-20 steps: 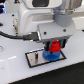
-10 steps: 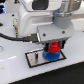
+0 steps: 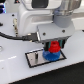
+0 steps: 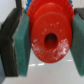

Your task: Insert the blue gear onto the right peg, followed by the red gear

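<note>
Red gear (image 4: 49, 41), the small bright red toothed plastic disc with a raised hub and a round centre hole, sat clamped between the gripper (image 3: 52, 46) pads, its teal-faced fingers (image 4: 21, 47) pressed against opposite sides of its rim, so the gripper was closed on it and only as wide as the gear itself. In the exterior view the red gear hung directly above the wide, flat, bright blue gear (image 3: 50, 56), close to it or perhaps just touching; the pictures were too coarse to say which. That blue gear lay low on the grey, black-bordered rectangular plate (image 3: 34, 59), at the end of the plate toward the exterior view's right, which suggested it was already seated on the right peg, though the peg itself was hidden beneath the gears. Compared with a second before, the gripper and the red gear had stayed at about the same height, and the blue gear and plate had not shifted on the white worktop (image 3: 15, 70). By this reading the first half of the task was done and the second gear was held over the first; alignment of its hole with the hidden peg looked like the main risk.
</note>
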